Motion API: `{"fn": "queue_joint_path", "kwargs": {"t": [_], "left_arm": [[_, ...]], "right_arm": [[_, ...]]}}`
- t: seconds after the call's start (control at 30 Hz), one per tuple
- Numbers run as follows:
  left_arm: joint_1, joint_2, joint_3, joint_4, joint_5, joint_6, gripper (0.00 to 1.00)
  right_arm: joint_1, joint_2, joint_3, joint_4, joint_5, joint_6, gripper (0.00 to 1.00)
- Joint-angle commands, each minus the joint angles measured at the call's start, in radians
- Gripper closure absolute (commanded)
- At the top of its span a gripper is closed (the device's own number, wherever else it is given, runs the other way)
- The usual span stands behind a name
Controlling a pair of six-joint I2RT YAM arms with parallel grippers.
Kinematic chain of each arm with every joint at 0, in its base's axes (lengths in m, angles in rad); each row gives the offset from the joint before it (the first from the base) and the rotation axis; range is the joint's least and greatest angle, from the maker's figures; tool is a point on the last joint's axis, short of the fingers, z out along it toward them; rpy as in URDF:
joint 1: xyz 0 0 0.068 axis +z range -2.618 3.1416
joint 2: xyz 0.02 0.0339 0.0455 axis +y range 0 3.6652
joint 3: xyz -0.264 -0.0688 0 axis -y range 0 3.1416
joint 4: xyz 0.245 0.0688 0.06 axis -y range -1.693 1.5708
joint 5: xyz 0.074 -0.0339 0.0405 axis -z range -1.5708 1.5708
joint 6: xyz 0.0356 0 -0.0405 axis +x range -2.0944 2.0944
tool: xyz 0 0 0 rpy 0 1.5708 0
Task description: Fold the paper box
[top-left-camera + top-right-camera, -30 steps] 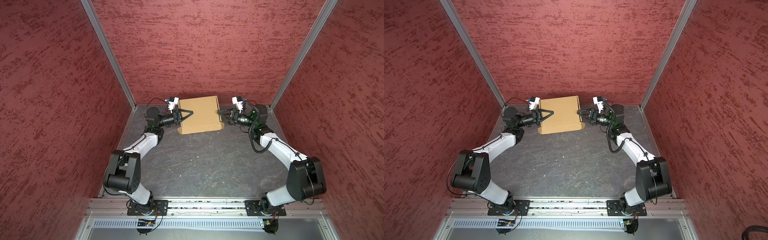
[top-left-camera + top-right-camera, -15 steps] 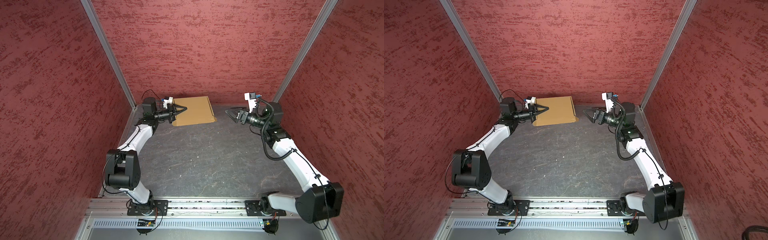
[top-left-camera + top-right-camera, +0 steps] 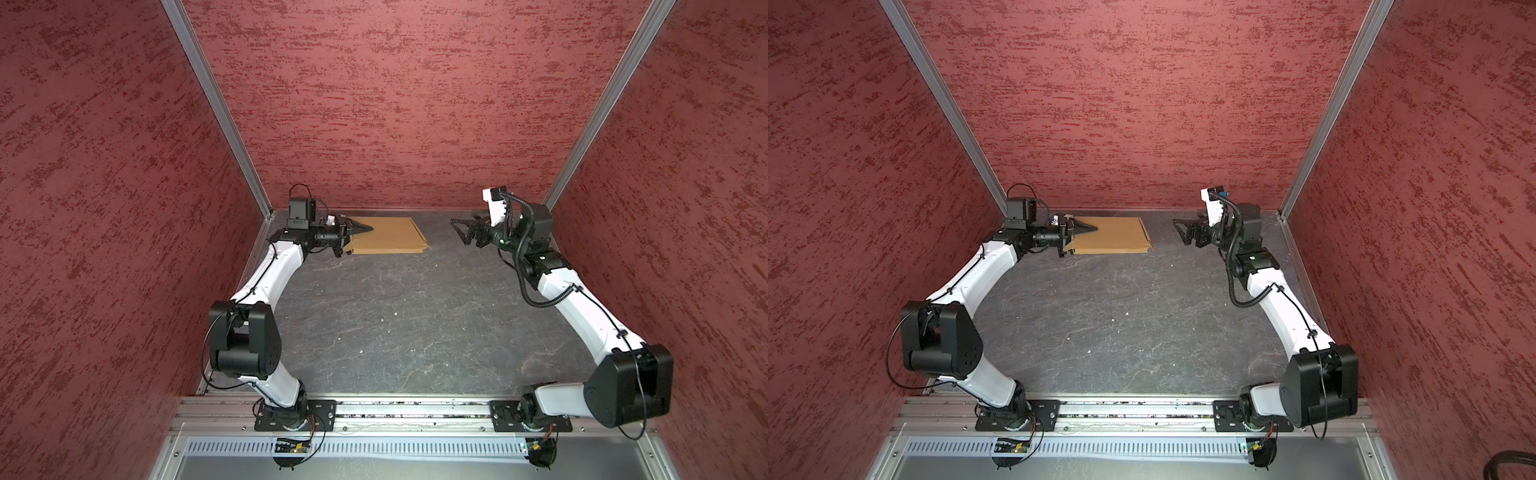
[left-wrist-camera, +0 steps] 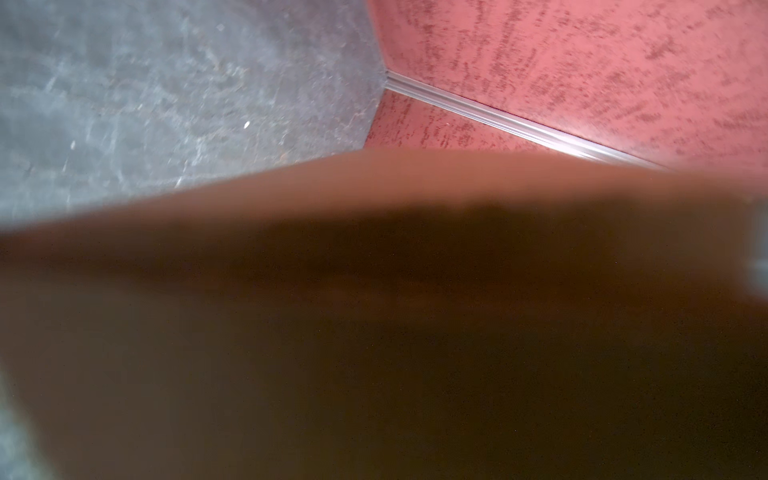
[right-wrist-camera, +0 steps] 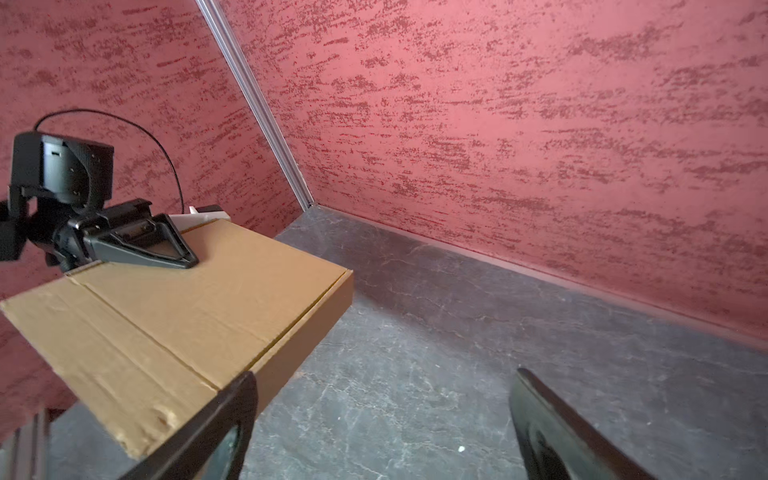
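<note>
Since a second ago the box (image 3: 390, 236) has travelled from the middle of the back edge toward the back left corner. My right gripper (image 3: 459, 231) has come off its right side and drawn away. On the left, my left gripper (image 3: 366, 229) is clamped on the box's left edge, with one black finger (image 5: 137, 254) lying flat on the lid. The box is closed up and shallow, and it is held in the air over the back of the table (image 3: 395, 324), just left of the middle. Its base is clear of the surface. On the right, the right gripper hangs well apart from the box, jaws wide and empty.
</note>
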Motion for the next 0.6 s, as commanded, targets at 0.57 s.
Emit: {"fn": "queue_joint_path", "kwargs": {"t": [0.57], "left_arm": [[-0.022,-0.055,-0.123,-0.343,0.109,-0.191,0.74]], "right_arm": [[-0.029,-0.048,-0.148,-0.116,-0.3,-0.362,0.11]]}}
